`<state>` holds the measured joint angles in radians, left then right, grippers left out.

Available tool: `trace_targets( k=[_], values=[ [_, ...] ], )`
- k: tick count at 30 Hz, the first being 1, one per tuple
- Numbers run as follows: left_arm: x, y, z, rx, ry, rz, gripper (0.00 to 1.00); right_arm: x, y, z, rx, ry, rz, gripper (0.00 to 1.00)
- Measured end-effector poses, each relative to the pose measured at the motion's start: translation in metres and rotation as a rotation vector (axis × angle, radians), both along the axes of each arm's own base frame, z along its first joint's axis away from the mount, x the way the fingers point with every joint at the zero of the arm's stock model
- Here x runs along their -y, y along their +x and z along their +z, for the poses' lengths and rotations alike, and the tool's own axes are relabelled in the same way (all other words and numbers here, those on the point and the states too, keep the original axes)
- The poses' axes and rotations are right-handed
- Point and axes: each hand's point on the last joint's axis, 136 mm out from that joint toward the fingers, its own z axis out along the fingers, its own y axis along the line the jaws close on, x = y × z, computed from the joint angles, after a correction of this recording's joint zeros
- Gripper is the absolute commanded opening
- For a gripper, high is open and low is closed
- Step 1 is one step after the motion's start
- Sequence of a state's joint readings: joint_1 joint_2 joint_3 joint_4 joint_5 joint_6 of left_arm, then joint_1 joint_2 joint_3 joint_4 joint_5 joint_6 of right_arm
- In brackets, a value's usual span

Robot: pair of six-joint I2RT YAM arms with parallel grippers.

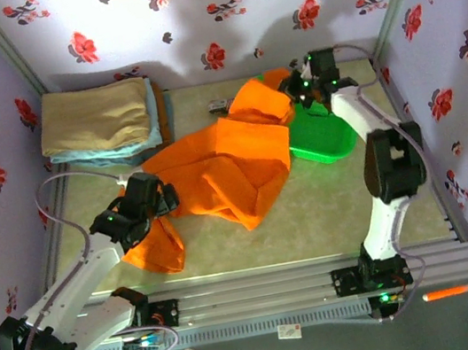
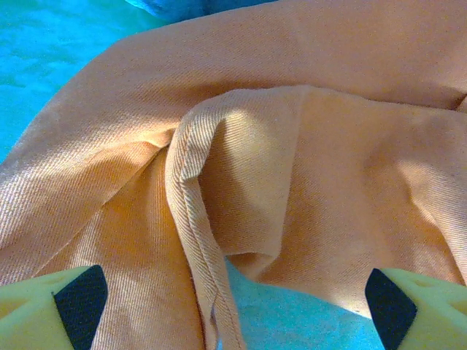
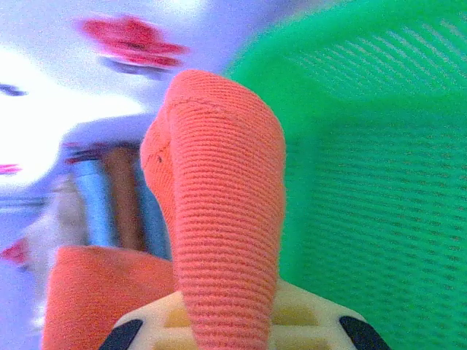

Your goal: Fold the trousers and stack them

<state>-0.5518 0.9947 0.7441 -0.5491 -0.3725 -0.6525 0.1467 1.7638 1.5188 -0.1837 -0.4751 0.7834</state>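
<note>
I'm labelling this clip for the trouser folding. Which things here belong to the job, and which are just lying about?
In the job: orange trousers, right gripper shut on a fold of them, left gripper open above them.
Lying about: green basket, tan folded cloth, light blue folded cloth under it.

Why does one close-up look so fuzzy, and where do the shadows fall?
Top view: sharp, with dark shadows on the flowered back wall. Left wrist view: the weave of the trousers is crisp, dappled with bright patches and shadows, and the table looks tinted turquoise. Right wrist view: the near orange fold and the green basket are clear, while the wall behind is smeared and washed out.
</note>
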Motion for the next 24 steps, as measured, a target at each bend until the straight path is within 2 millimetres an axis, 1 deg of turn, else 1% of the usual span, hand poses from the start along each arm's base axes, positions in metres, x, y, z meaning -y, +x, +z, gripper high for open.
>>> trace_targets(
  k=[2,3,4,5,6,7,8,9,10,11,12,13,14,15,16,18,20,21,22,24],
  values=[
    [-0.001,-0.001,-0.001,0.002,-0.001,0.000,0.95,-0.009,-0.027,0.048,0.116,0.017,0.043,0.00],
    [-0.001,-0.002,-0.002,0.002,-0.001,0.000,0.95,-0.014,-0.044,0.068,0.170,0.024,0.066,0.00],
    [-0.001,-0.002,-0.002,0.003,-0.002,0.000,0.94,-0.022,-0.064,0.083,0.217,0.027,0.095,0.00],
    [-0.001,-0.002,-0.002,0.006,-0.004,0.000,0.94,-0.030,-0.085,0.092,0.251,0.027,0.127,0.00],
    [-0.001,-0.002,-0.002,0.010,-0.006,0.000,0.94,-0.038,-0.103,0.095,0.271,0.026,0.159,0.00],
    [-0.001,-0.002,-0.001,0.013,-0.008,0.000,0.94,-0.050,-0.127,0.094,0.285,0.021,0.207,0.00],
    [-0.002,-0.003,0.000,0.018,-0.011,0.000,0.94,-0.062,-0.148,0.089,0.288,0.013,0.255,0.00],
    [-0.002,-0.003,0.000,0.021,-0.013,-0.001,0.94,-0.073,-0.165,0.083,0.284,0.003,0.298,0.00],
    [-0.002,-0.003,0.001,0.027,-0.016,0.000,0.94,-0.084,-0.185,0.072,0.270,-0.012,0.350,0.07],
    [-0.002,-0.003,0.002,0.033,-0.020,-0.001,0.94,-0.093,-0.204,0.058,0.248,-0.027,0.400,0.28],
    [-0.002,-0.004,0.002,0.035,-0.022,0.000,0.94,-0.098,-0.217,0.046,0.223,-0.039,0.433,0.40],
    [-0.003,-0.005,0.001,0.036,-0.022,0.000,0.94,-0.100,-0.228,0.032,0.190,-0.059,0.458,0.56],
    [-0.003,-0.005,-0.001,0.037,-0.023,0.000,0.94,-0.099,-0.238,0.014,0.146,-0.087,0.479,0.70],
    [-0.004,-0.006,-0.002,0.035,-0.022,0.000,0.94,-0.097,-0.241,0.001,0.112,-0.113,0.480,0.71],
    [-0.005,-0.007,-0.004,0.033,-0.020,0.000,0.95,-0.091,-0.242,-0.016,0.071,-0.159,0.468,0.72],
    [-0.005,-0.009,-0.007,0.029,-0.018,0.000,0.95,-0.077,-0.242,-0.041,0.005,-0.242,0.421,0.74],
    [-0.006,-0.009,-0.008,0.030,-0.021,0.002,0.96,-0.056,-0.236,-0.062,-0.045,-0.344,0.338,0.69],
    [-0.006,-0.009,-0.009,0.028,-0.020,0.003,0.96,-0.049,-0.232,-0.069,-0.061,-0.379,0.303,0.60],
    [-0.006,-0.010,-0.009,0.028,-0.020,0.003,0.96,-0.041,-0.226,-0.075,-0.079,-0.406,0.265,0.47],
    [-0.006,-0.010,-0.010,0.028,-0.022,0.005,0.96,-0.028,-0.212,-0.091,-0.125,-0.442,0.208,0.32]
  ],
)
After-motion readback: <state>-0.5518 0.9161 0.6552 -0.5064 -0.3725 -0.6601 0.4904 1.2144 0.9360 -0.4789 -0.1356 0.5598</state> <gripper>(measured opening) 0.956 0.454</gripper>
